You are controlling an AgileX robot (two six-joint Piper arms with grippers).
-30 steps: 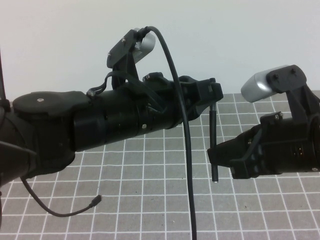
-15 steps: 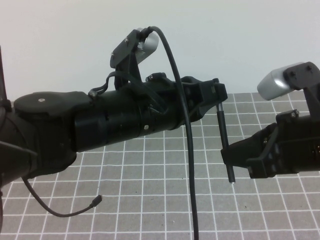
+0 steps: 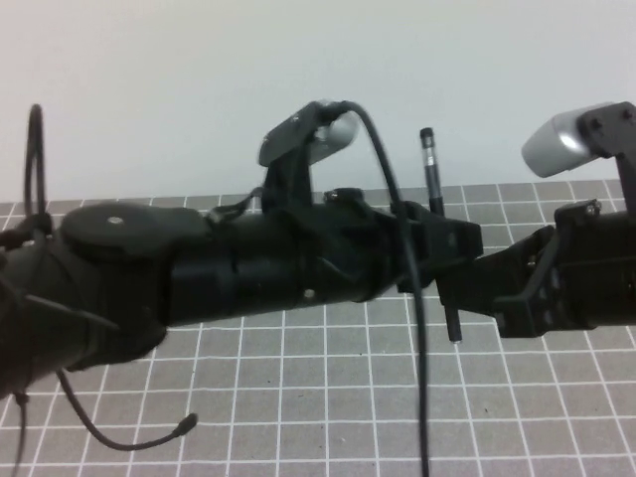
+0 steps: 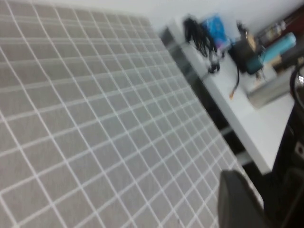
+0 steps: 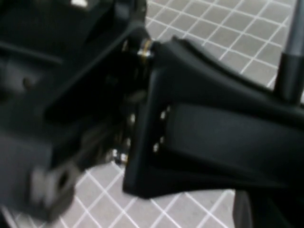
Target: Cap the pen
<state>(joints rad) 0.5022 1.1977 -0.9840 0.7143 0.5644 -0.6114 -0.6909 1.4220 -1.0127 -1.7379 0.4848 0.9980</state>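
The pen [image 3: 430, 174] is a thin black stick standing nearly upright above the grid mat [image 3: 298, 397], its small pale tip at the bottom end. My right gripper [image 3: 459, 290] reaches in from the right and is shut on the pen's lower part. My left gripper [image 3: 449, 241] reaches in from the left and overlaps the pen's middle, hiding that stretch. The pen's upper end sticks out above it. In the right wrist view the pen's shaft [image 5: 293, 38] rises behind the left arm's black body [image 5: 204, 128]. I cannot pick out a cap. The left wrist view shows no pen.
A black cable [image 3: 417, 378] hangs from the left arm in front of the mat. A loose cable end [image 3: 184, 425] lies at the front left. In the left wrist view the mat [image 4: 95, 118] ends at a white bench [image 4: 256, 128] with clutter.
My left arm has moved right and its gripper now sits lower along the pen, so the pen's top shows above it. The right gripper has lifted the pen slightly.
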